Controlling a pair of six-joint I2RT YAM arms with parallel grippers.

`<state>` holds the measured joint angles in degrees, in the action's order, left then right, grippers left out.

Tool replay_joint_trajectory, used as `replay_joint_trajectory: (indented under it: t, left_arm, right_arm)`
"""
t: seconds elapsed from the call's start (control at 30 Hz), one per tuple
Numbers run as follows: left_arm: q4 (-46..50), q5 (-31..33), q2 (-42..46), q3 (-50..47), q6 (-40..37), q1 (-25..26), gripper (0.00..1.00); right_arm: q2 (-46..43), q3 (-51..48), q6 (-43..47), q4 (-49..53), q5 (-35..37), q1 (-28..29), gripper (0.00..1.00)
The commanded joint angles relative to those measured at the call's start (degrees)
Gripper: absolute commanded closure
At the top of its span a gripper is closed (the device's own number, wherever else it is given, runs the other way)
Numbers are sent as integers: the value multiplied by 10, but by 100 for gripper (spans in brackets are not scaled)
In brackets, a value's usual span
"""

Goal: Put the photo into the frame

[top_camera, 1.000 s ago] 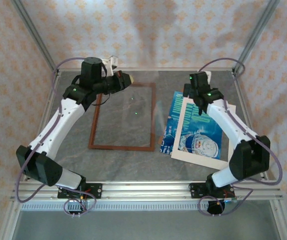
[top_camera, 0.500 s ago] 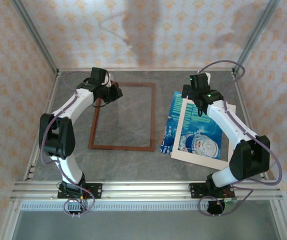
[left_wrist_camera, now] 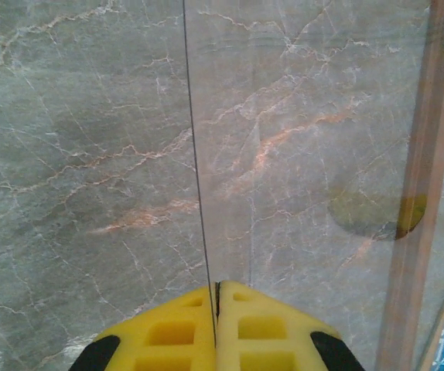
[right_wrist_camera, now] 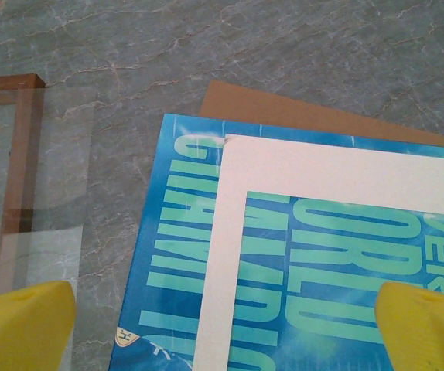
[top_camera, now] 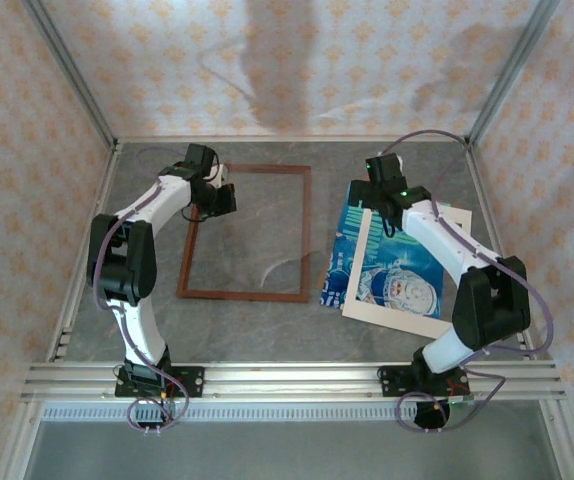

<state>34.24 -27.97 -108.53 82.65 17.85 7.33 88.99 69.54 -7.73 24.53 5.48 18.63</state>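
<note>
Left gripper (left_wrist_camera: 216, 292) pinches shut on the edge of a clear glass pane (left_wrist_camera: 307, 154) over the thin reddish-brown wooden frame (top_camera: 242, 294). Right gripper (right_wrist_camera: 223, 325) gapes wide above the blue printed photo (right_wrist_camera: 168, 255), which lies just beside the frame under a cream mat border (right_wrist_camera: 223, 232).

The left hand (top_camera: 221, 198), gripping the glass pane (left_wrist_camera: 307, 154), has come nearer along the frame (top_camera: 242, 295)

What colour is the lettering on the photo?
On the photo, pale mint-green letters on bright blue; clearest in the right wrist view.
</note>
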Motion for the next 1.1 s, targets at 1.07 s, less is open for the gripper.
replay_joint_trajectory:
  t: [1.07]
  left_arm:
    - [-8,46,-32,-29,-69,-23,100]
  right_arm:
    - [20,0,3,-7,3,6,1]
